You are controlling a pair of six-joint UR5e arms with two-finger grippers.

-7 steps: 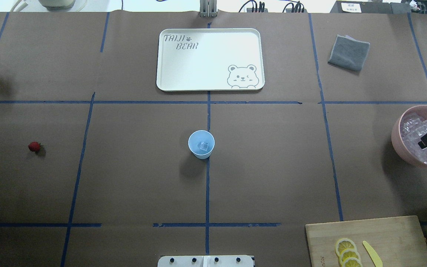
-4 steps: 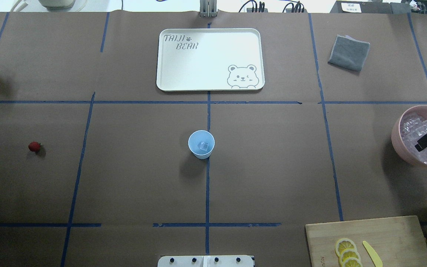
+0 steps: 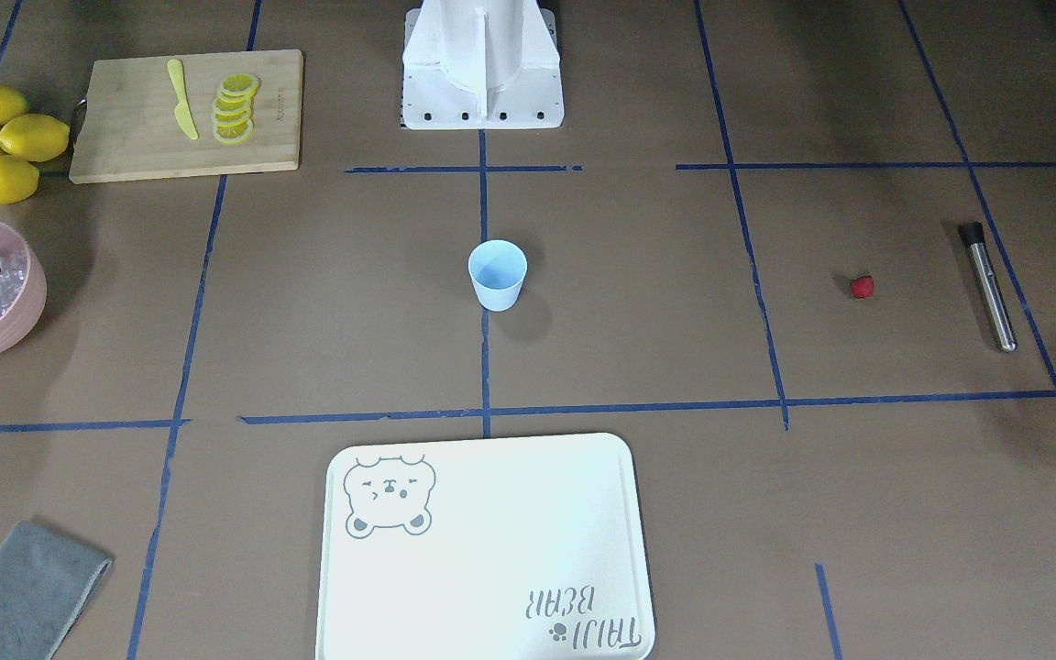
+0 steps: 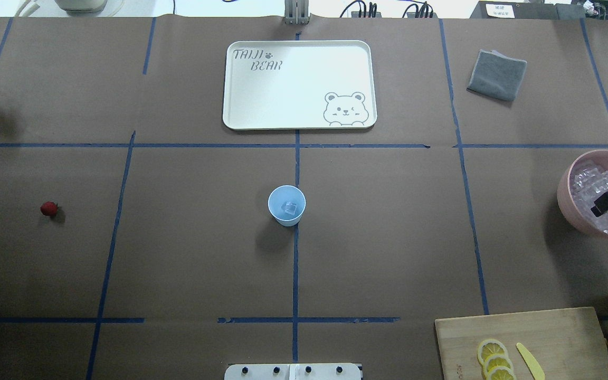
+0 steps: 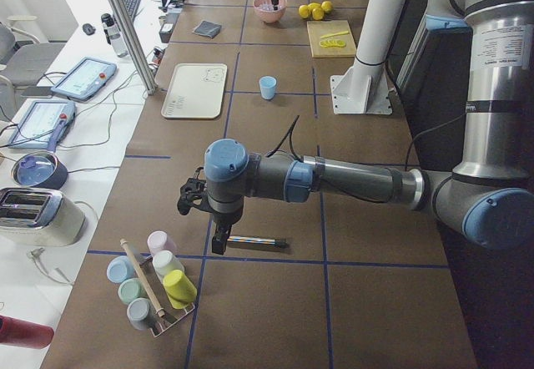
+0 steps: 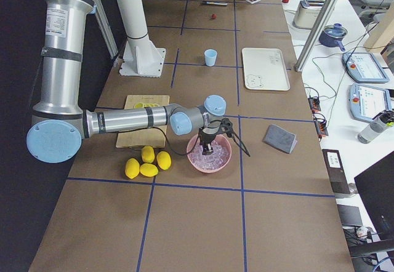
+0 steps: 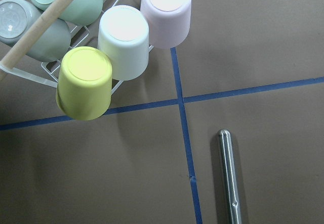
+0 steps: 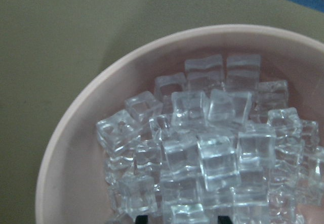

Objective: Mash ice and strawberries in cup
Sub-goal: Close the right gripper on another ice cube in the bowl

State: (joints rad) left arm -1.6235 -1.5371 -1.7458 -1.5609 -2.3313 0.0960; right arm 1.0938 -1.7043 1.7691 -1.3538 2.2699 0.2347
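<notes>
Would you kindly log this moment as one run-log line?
right gripper: jaws open over ice in pink bowl | cup: one cube inside | strawberry: on table

I see the pale blue cup (image 4: pixel 286 205) standing upright at the middle of the counter (image 4: pixel 388 237), with one clear ice cube (image 4: pixel 289 208) lying at its bottom. The rest of the ice (image 8: pixel 202 148) is heaped, glassy and whitish, in the pink bowl (image 8: pixel 76 153) at the robot's right edge. The strawberry (image 4: pixel 48 209), small and dark red, lies alone far to the left, well apart from the cup.
</notes>
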